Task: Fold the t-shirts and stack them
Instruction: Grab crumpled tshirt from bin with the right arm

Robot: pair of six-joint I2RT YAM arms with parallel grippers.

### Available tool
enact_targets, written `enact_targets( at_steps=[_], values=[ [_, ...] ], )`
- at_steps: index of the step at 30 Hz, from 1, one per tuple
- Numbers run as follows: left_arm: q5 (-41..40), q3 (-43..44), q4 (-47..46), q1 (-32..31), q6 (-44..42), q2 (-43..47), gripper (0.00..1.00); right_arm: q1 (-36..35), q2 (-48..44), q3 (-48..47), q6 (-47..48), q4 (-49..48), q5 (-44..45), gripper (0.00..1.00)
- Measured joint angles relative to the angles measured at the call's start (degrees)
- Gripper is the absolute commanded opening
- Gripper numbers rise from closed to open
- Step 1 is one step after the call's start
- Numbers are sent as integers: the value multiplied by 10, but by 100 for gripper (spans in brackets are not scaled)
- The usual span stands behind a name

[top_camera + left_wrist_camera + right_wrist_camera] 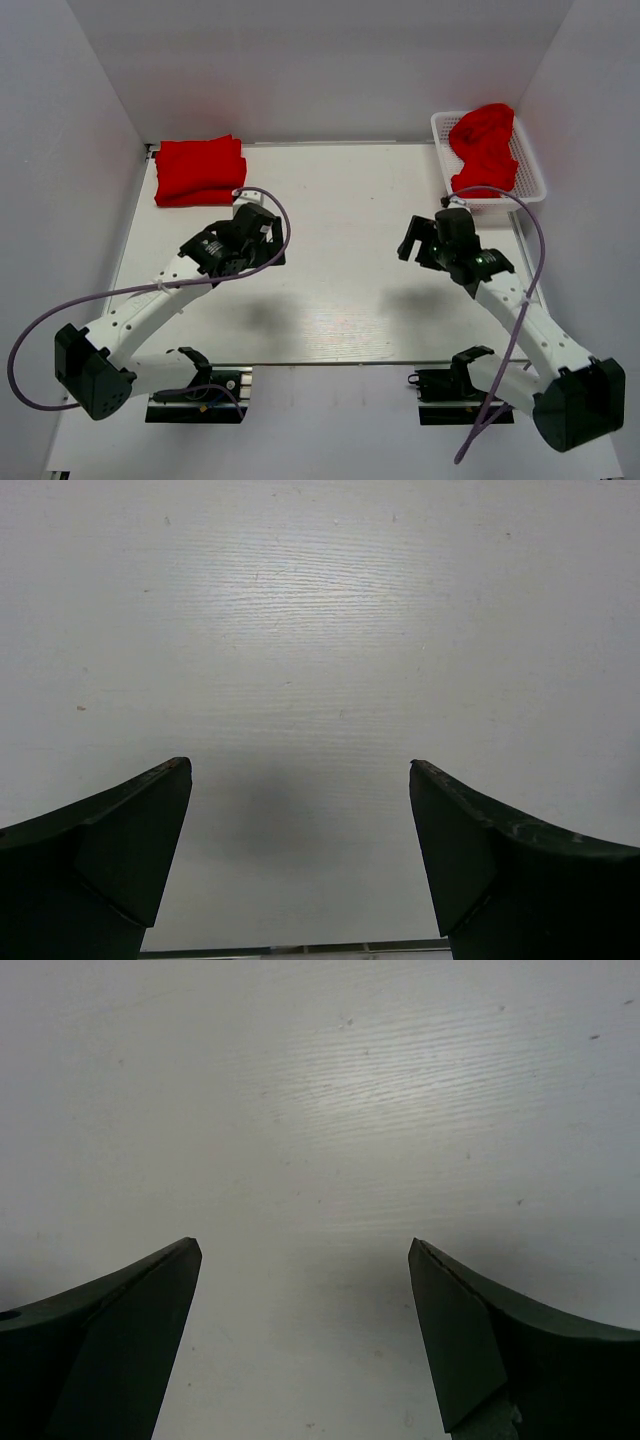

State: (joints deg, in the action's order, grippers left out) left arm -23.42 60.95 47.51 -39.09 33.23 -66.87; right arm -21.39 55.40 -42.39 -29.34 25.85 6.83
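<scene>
No text, label, brand or number can be read in any view. A small pale mark on the left arm [150,300] is too small to tell.

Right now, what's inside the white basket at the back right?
A crumpled red t-shirt heap fills the basket, rising above its rim. Whether it is one shirt or several, and anything beneath it, is hidden by the cloth.

Under the left gripper [300,770] the table [320,630] is white, with a fine wood-like grain and a soft sheen. Its 2 fingers [120,860] look like dark matt plastic (scuffed pale along the edges). Beyond the right gripper [418,240], a red t-shirt [484,148] of soft matt cloth lies in a white plastic mesh basket [530,175].
</scene>
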Motion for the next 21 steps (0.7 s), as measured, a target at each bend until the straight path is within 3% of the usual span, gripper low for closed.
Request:
enact_targets(
  at_steps=[3,8,13,21],
  values=[
    [5,2,-7,3,-9,-17,100,3,70,-51,0,4,45,90],
    [30,31,-41,5,-38,-70,100,37,242,-235,13,24,96,90],
    [33,89,-59,7,-59,-139,100,127,418,-489,51,52,96,90],
    [33,147,-73,23,-86,-208,100,249,672,-813,128,70,63,90]
  ],
)
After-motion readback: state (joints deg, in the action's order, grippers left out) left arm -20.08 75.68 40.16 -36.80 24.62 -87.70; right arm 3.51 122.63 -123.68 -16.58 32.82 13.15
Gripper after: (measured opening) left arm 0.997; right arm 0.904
